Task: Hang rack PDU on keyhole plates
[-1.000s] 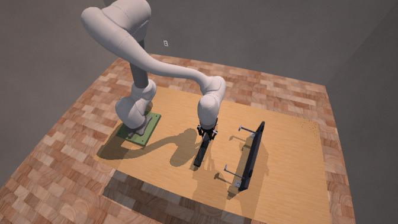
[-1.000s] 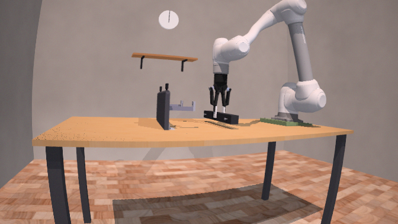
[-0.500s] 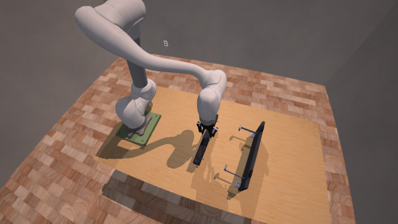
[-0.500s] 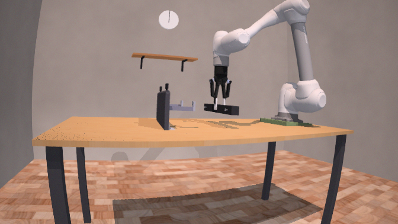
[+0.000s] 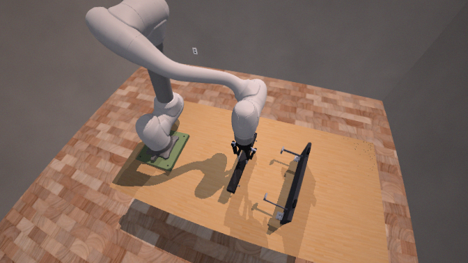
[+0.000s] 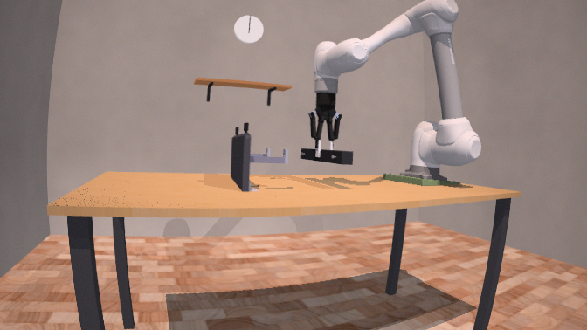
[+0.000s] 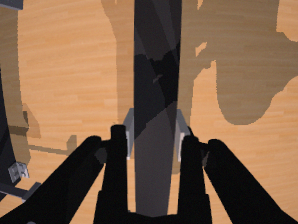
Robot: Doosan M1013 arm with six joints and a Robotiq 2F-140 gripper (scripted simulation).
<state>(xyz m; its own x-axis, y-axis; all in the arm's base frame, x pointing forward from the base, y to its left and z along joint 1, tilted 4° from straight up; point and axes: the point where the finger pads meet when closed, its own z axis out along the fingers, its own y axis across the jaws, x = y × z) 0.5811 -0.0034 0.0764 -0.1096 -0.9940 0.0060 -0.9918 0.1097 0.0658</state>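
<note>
The rack PDU (image 5: 237,172) is a long black bar. My gripper (image 5: 244,153) is shut on it near its middle and holds it in the air above the table, roughly level; it shows in the side view (image 6: 327,155) under the gripper (image 6: 325,148). In the wrist view the PDU (image 7: 157,90) runs straight away from between my fingers. The stand (image 5: 296,182) with the two keyhole plates (image 5: 297,158) (image 5: 279,216) is to the right of the PDU, apart from it. In the side view the stand (image 6: 241,161) is left of the PDU.
My arm's base sits on a green plate (image 5: 164,151) at the table's left. A wall shelf (image 6: 242,84) and a round clock (image 6: 248,29) hang behind the table. Thin rods (image 5: 275,203) stick out from the stand toward the PDU.
</note>
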